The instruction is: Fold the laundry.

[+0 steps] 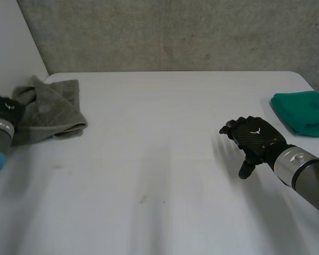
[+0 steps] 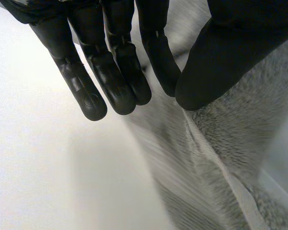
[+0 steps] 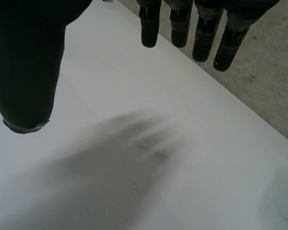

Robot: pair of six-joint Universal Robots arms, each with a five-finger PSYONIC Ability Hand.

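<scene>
Grey towel's edge is pinched between the left hand's (image 1: 5, 109) thumb and index finger; right hand (image 1: 255, 139) hovers well apart from it, loosely open

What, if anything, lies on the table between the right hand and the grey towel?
Nothing visible does. Bare white table runs from the open right hand across to the grey towel. The left hand is at the towel's opposite edge, and the green cloth lies off that path.
</scene>
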